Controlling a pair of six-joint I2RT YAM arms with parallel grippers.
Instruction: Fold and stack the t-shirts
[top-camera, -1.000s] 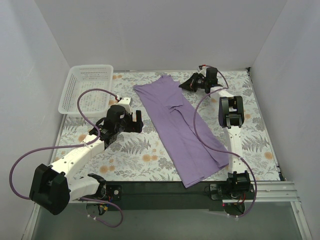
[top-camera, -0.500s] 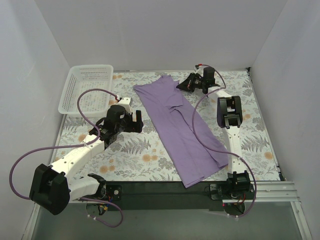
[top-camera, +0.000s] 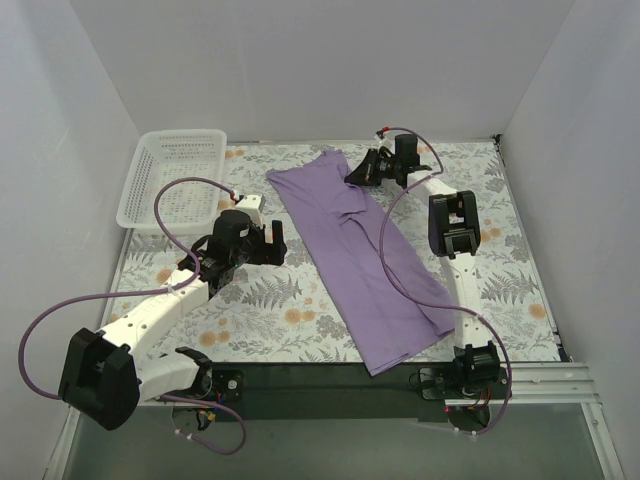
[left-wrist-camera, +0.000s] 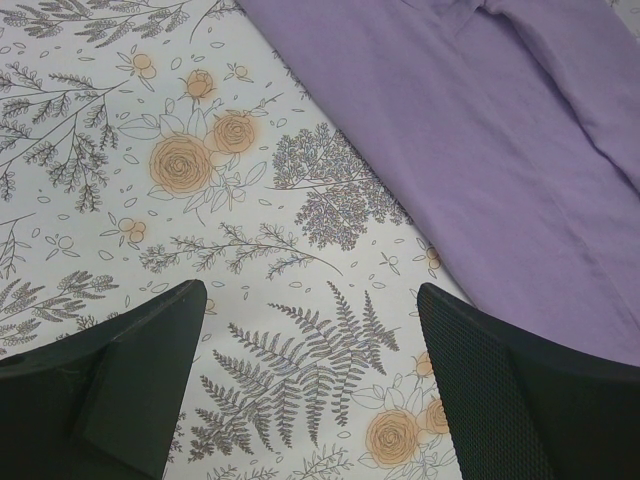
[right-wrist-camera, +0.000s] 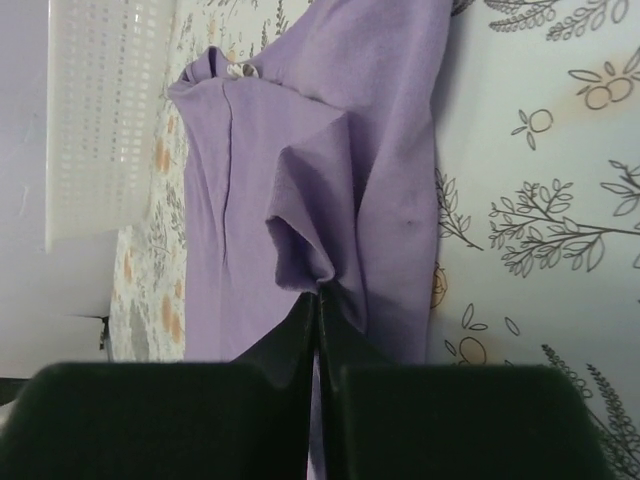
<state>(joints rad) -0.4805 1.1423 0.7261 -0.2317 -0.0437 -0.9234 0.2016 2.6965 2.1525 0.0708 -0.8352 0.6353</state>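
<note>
At the near edge of the desk (top-camera: 250, 320), one end of the lavender t-shirt (top-camera: 365, 270) almost reaches the rim. You will find the garment lying as a long, narrow strip, running diagonally from near right to the far middle of the floral cover.

Midway back, your left gripper (top-camera: 275, 240) hovers just beside the strip's left edge with its jaws wide apart. The left wrist view shows only printed cover between the fingers (left-wrist-camera: 150, 380), so it holds nothing.

Farther back, your right gripper (right-wrist-camera: 318, 295) has its jaws pressed together on a small pinch of purple fabric near the collar end. The cloth rises into a peaked fold at the fingertips. The white neck label (right-wrist-camera: 237, 70) shows beyond it.

At the far left corner stands the white plastic basket (top-camera: 175, 175), well apart from the shirt.

Assessment: the cotton is light, limp and unbreakable. It will sag, drag and crease rather than keep its shape, and a single-layer pinch may peel the fold open. Take hold at the edges or corners, through all layers. Lift low, and support both ends when you bring one end over the other.
</note>
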